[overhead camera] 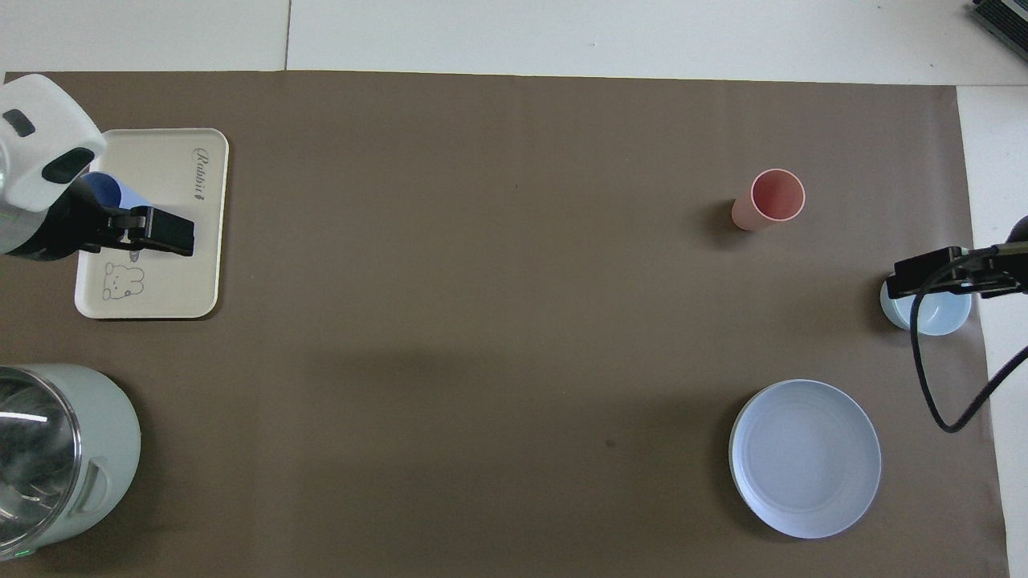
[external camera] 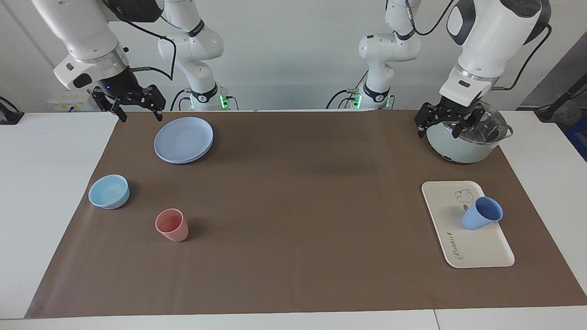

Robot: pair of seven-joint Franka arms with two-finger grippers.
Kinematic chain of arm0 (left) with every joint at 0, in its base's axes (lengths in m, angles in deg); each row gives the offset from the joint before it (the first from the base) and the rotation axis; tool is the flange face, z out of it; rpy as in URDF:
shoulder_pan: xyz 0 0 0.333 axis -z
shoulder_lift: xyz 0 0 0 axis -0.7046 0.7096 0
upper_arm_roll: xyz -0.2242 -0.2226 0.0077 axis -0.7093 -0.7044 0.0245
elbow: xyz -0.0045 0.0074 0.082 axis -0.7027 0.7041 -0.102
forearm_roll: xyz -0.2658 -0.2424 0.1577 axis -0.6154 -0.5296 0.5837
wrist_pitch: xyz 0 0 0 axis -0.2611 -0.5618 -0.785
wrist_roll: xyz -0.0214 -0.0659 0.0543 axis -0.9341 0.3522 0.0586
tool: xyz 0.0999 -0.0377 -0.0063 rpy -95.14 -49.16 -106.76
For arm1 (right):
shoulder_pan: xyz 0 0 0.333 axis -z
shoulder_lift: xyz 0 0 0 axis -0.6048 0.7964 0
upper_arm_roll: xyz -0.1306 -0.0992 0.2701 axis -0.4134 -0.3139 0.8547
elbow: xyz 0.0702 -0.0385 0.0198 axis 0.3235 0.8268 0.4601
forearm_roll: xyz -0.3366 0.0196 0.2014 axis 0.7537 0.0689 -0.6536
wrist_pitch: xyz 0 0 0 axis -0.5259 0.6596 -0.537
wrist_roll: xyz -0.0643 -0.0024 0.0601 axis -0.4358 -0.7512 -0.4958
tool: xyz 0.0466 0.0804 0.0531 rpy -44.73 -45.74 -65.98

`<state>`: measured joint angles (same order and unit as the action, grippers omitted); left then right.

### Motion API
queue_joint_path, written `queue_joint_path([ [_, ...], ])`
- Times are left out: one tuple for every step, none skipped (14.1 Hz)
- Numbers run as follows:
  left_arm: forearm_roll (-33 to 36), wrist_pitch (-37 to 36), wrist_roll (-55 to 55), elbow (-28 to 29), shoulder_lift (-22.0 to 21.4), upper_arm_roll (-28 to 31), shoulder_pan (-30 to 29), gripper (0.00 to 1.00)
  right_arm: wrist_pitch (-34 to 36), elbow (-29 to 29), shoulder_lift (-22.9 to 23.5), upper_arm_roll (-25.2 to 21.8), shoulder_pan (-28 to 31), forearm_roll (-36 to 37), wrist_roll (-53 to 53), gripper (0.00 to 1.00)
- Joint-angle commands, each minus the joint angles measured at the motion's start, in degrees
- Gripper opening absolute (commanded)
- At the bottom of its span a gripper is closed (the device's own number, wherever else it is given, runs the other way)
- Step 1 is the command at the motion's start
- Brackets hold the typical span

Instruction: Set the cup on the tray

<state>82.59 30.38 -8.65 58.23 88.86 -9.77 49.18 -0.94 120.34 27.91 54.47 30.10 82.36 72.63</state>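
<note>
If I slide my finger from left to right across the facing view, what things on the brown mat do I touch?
Light-blue bowl → pink cup → blue plates → tray → blue cup, which stands on the tray.

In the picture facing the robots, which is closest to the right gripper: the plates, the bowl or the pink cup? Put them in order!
From the open right gripper, up by the right arm's end:
1. Plates, just beside it.
2. Bowl, farther from the robots, near the mat's edge.
3. Pink cup, farthest from the robots.
</note>
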Motion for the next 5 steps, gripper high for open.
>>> queue_joint_path([
  [-0.3, -0.8, 0.3, 0.8, -1.1, 0.7, 0.5, 1.00, 0.7, 0.3, -0.9, 0.3, -0.1, 2.2, -0.7, 1.00],
  [-0.3, -0.9, 0.2, 0.8, -1.1, 0.7, 0.5, 1.00, 0.7, 0.3, -0.9, 0.2, -0.1, 2.2, -0.8, 1.00],
  [-0.3, -1.0, 0.4, 0.8, -1.1, 0.7, 1.0, 1.00, 0.7, 0.4, -0.9, 0.2, 0.0, 2.2, -0.8, 1.00],
  [-0.3, -0.9, 0.5, 0.9, -1.2, 0.7, 1.1, 1.00, 0.7, 0.4, -0.9, 0.2, 0.0, 2.2, -0.8, 1.00],
  [-0.4, -0.4, 0.3, 1.7, -1.4, 0.7, 0.5, 1.00, 0.7, 0.4, -0.9, 0.2, 0.0, 2.2, -0.8, 1.00],
])
